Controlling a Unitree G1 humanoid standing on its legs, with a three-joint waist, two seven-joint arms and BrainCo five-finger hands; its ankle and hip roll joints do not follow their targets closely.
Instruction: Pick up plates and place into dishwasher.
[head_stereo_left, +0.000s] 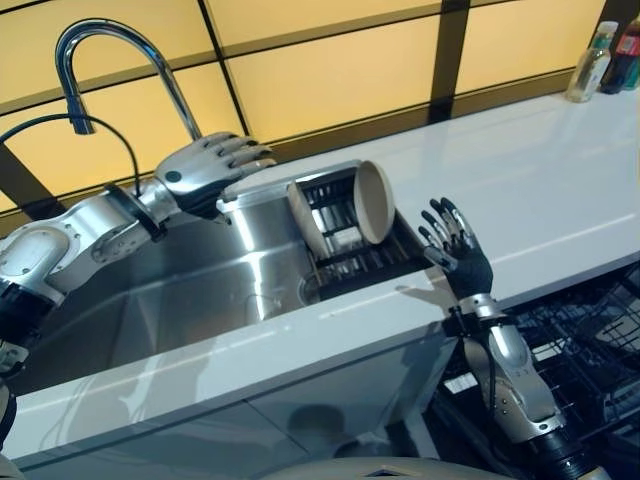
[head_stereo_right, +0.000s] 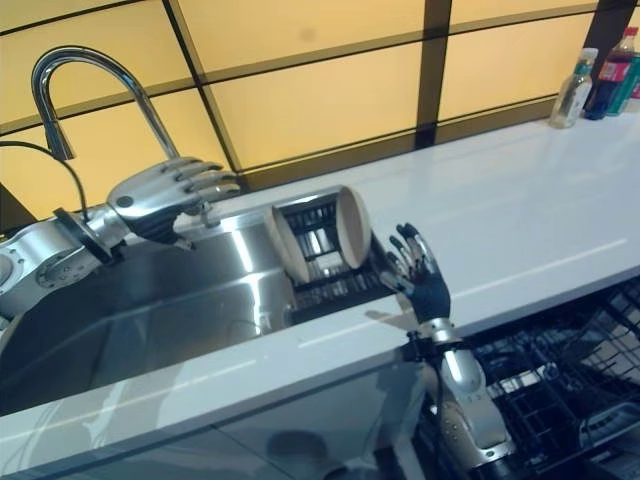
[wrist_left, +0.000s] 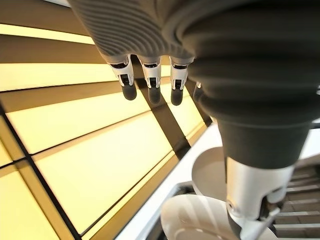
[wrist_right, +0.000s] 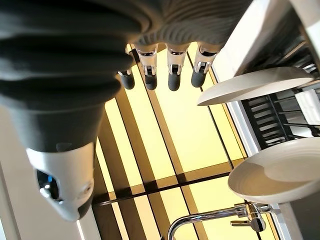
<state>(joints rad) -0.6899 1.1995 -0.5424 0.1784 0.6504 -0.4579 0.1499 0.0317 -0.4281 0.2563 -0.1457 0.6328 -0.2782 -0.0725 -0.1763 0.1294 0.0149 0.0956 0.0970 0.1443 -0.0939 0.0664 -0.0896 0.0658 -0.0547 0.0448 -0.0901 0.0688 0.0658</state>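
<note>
You have not lifted a plate yet: both round, off-white ceramic plates stand on edge in the dark slatted drying rack (head_stereo_left: 345, 262) set in the right end of the brushed stainless-steel sink (head_stereo_left: 190, 290), the left plate (head_stereo_left: 305, 220) leaning beside the right plate (head_stereo_left: 374, 202), with a gap of rack slats between them. Your left hand (head_stereo_left: 205, 165) hovers above the sink's back rim near the curved chrome tap (head_stereo_left: 110, 45), fingers stretched straight and holding nothing, just short of the left plate. Your right hand (head_stereo_left: 458, 250) stands upright over the white countertop (head_stereo_left: 540, 180) just to the right of the rack, fingers spread wide and empty, near the right plate but apart from it. So the whole job is still ahead, judging by this: two plates to grasp and carry. The black wire dishwasher basket (head_stereo_left: 590, 340) sits open below the counter's front edge on your right, and no plate can be made out in it. The counter to the right is bare up to the bottles (head_stereo_left: 605, 55) at the far corner, so you have room there; mind the counter's front lip when lowering a plate down to the basket, and the tap behind your left hand.
</note>
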